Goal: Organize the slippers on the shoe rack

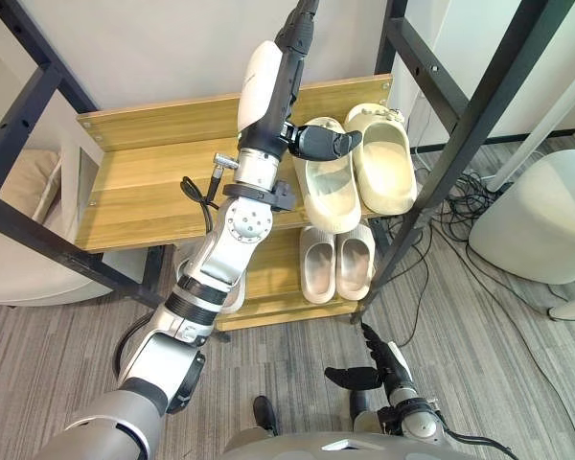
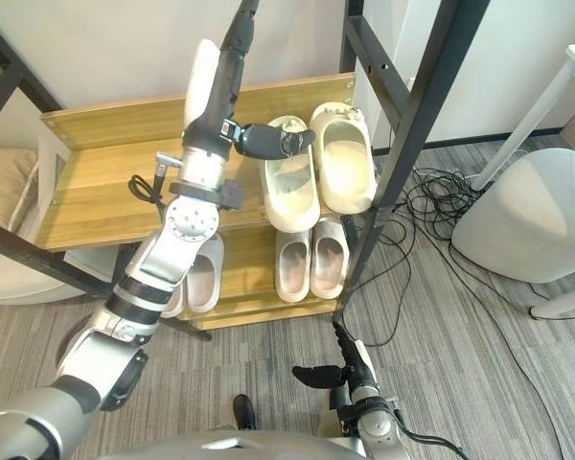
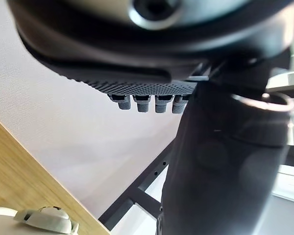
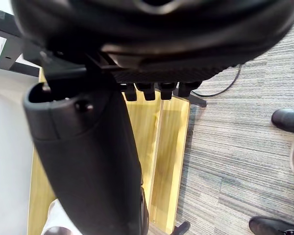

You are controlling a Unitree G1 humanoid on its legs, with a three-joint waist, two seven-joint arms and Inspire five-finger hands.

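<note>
Although raised above the pale wooden upper shelf (image 1: 144,172), lies far closer to the work than its partner: left hand (image 1: 289,77), fingers straight and pointing toward the far wall, dark thumb jutting right, gripping nothing. Just below that thumb in the head views, the far end of the left cream foam slipper (image 1: 328,187); cannot tell whether touching or merely above. Beside it, on the right and pressed side to side, the right cream foam slipper (image 1: 383,158). Long axes of both: near to far, slightly angled.

Down on the lower wooden shelf (image 1: 278,307), a smaller beige strapped pair (image 1: 335,264), parallel, same near-far lie; to the left, a greyish pair (image 2: 196,273) partly hidden behind the arm.

Low and near, over grey ribbed carpet (image 1: 498,335): right hand (image 1: 383,369), fingers relaxed, empty, well apart from every slipper.

Moulded foam: thick, rounded, smooth, matt, probably light and slightly yielding. Shelf boards: flat laminate, likely slick enough for sliding. Black metal frame posts (image 1: 460,125) close on the right.
</note>
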